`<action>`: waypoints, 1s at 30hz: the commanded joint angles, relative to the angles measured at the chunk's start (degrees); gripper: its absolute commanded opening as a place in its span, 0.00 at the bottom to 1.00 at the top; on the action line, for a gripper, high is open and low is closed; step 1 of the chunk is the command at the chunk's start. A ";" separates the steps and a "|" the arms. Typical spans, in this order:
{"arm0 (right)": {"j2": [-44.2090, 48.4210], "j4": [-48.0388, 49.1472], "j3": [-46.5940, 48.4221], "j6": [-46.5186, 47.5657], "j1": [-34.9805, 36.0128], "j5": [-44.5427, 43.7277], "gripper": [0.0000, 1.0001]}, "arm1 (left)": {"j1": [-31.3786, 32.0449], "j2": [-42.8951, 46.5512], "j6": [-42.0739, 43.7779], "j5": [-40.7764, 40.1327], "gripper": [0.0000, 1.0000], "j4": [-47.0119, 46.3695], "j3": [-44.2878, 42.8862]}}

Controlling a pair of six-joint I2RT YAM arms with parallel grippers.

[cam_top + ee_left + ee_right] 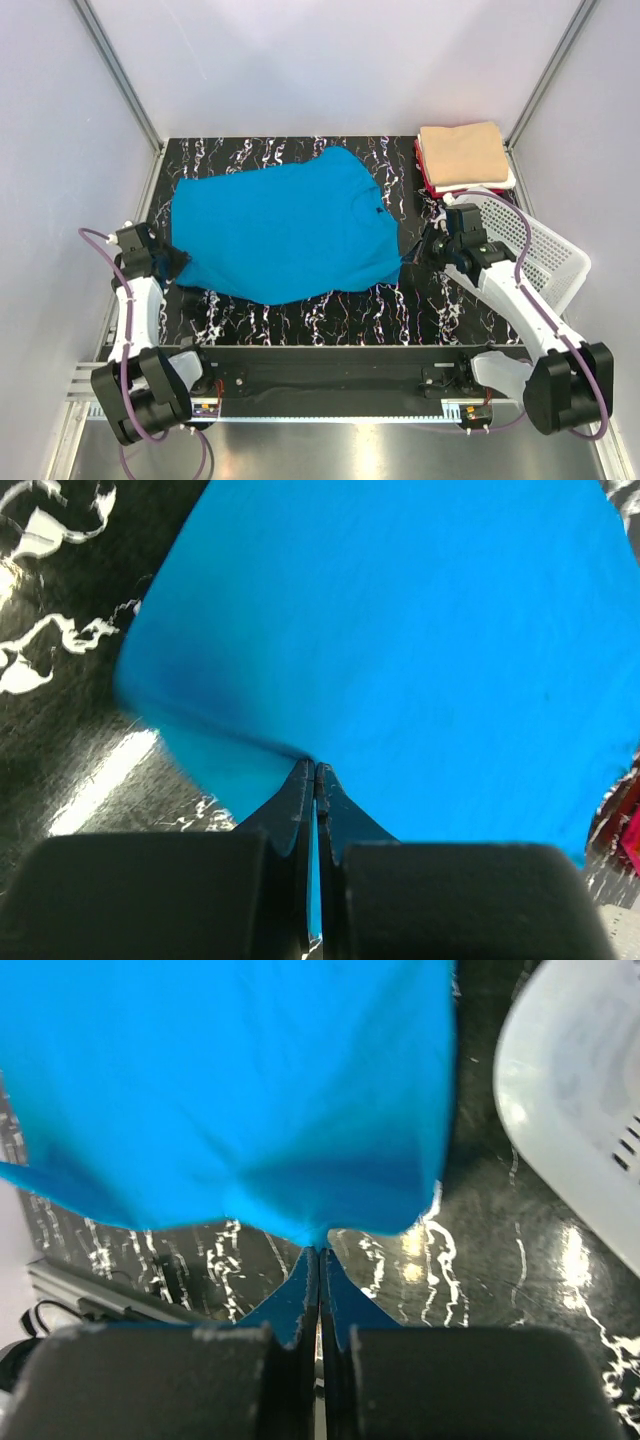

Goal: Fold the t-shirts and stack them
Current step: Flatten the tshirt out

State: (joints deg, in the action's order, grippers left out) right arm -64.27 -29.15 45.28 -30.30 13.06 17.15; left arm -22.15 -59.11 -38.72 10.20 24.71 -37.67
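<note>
L hand [316,767], R hand [320,1251] — on tee [290,235]

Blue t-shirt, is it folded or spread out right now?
Spread out. The blue t-shirt lies opened across the table, neckline showing; the left tool and right tool each pinch an opposite edge.

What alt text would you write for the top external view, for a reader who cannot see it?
A turquoise t-shirt lies spread on a black marbled table, its side edges pinched by two robot arms: left hand, right hand. A stack of folded shirts, tan on top, sits at the back right beside a white basket.
</note>
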 commanded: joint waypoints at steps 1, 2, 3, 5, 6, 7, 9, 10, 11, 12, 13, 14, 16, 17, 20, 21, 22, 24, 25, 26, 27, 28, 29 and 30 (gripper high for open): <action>1.78 2.69 -0.27 0.07 0.47 2.54 0.00 | -0.52 -0.04 -0.04 -1.23 0.00 -5.46 -0.39; 2.22 2.60 -0.36 0.07 0.48 2.89 0.00 | -0.52 0.48 -0.04 -1.84 0.00 -5.46 -0.04; 2.31 2.60 -0.63 0.07 0.48 2.89 0.00 | -0.52 1.01 -0.04 -3.59 0.00 -5.37 0.05; 2.31 2.60 -0.45 -0.10 0.48 3.42 0.00 | -0.44 2.68 0.13 -5.35 0.00 -5.29 -0.03; 2.22 2.69 -0.02 -0.28 0.48 3.68 0.00 | -0.52 3.21 0.22 -5.97 0.00 -5.37 -0.30; 2.05 2.60 1.21 -0.28 0.48 4.03 0.00 | -0.52 3.56 0.92 -6.15 0.00 -5.29 -0.73; 0.64 2.87 3.23 -0.19 0.48 3.25 0.00 | -0.52 3.39 1.54 -5.63 0.00 -5.46 -3.19; -0.15 3.30 6.11 -0.02 0.48 2.29 0.00 | -0.52 2.69 1.72 -4.49 0.00 -6.51 -5.20; -2.85 4.09 8.14 0.16 0.48 -0.42 0.00 | -0.52 1.82 1.80 -3.00 0.00 -7.82 -6.26; -4.62 4.53 10.77 -0.02 0.56 -1.58 0.00 | -0.52 0.85 1.20 -1.77 0.00 -8.62 -7.93; -6.81 5.06 17.32 0.07 0.56 -2.46 0.00 | -0.44 -1.86 -0.98 0.50 0.00 -9.32 -12.38; -11.71 5.50 21.48 0.07 0.48 -3.86 0.00 | -0.52 -3.54 -2.22 2.09 0.00 -10.02 -14.95; -19.87 5.59 36.01 -0.45 0.48 -6.06 0.00 | -0.17 -8.53 -7.04 7.89 0.00 -13.61 -23.97; -22.89 5.59 41.59 -0.54 0.48 -7.03 0.00 | 0.00 -10.48 -8.99 9.74 0.00 -15.20 -27.51; -36.04 4.19 67.77 1.38 -0.22 -9.84 0.00 | 1.49 -20.84 -13.05 14.06 0.00 -18.56 -45.60; -39.06 4.01 73.93 1.65 -0.49 -10.98 0.00 | 2.19 -23.74 -13.40 14.41 0.00 -18.38 -50.70; -41.70 3.92 85.13 1.48 -1.01 -12.39 0.00 | 2.29 -28.64 -15.66 16.15 0.00 -18.82 -59.19; -49.43 2.52 96.52 1.83 -1.19 -12.31 0.00 | 2.29 -32.71 -18.48 20.19 0.00 -20.92 -66.71; -51.72 1.65 107.28 2.96 -1.28 -10.31 0.00 | 2.29 -35.69 -20.85 21.61 0.00 -21.63 -73.70; -55.14 -0.71 112.00 3.41 -1.20 -9.42 0.00 | 2.38 -36.94 -21.39 22.93 0.00 -21.55 -77.08; -56.04 -2.56 118.57 3.32 -1.11 -9.33 0.00 | 2.72 -38.17 -21.83 25.03 0.00 -20.24 -80.07; -55.70 -5.19 119.68 3.41 -1.19 -9.15 0.00 | 2.73 -38.18 -22.01 25.74 0.00 -19.36 -83.93; -54.40 -6.18 119.17 3.50 -1.19 -9.15 0.00 | 2.90 -37.57 -21.84 26.01 0.00 -18.83 -84.14; -52.29 -6.79 114.38 3.06 -1.19 -9.32 0.00 | 2.90 -34.44 -21.14 25.75 0.00 -18.47 -83.19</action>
State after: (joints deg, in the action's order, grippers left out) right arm -119.98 -30.55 159.24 -28.45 11.99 8.43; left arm -19.51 -98.10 -57.23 29.91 7.94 -116.79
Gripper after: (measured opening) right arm 0.010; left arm 0.012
